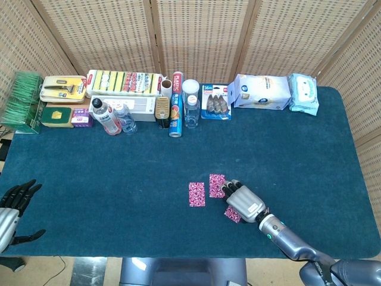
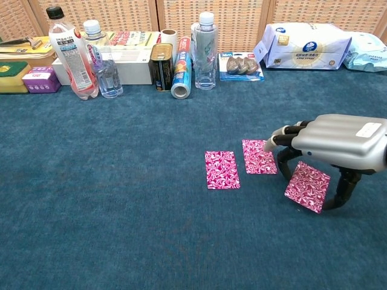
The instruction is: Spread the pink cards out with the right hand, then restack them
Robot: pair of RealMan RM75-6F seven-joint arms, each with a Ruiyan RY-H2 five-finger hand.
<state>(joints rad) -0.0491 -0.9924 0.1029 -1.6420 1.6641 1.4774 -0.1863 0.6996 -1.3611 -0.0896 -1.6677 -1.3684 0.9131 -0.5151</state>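
Three pink patterned cards lie spread on the blue cloth. The left card and the middle card lie flat and untouched. The right card sits tilted under my right hand. That hand pinches it between a lowered finger at its near-left edge and the thumb at its near-right corner. The other fingers arch just above the middle card's right edge. My left hand hangs off the table's left front corner with its fingers spread and nothing in them.
Along the back edge stand bottles, cans, a boxed item, a blister pack and wipe packs. Woven screens close off the rear.
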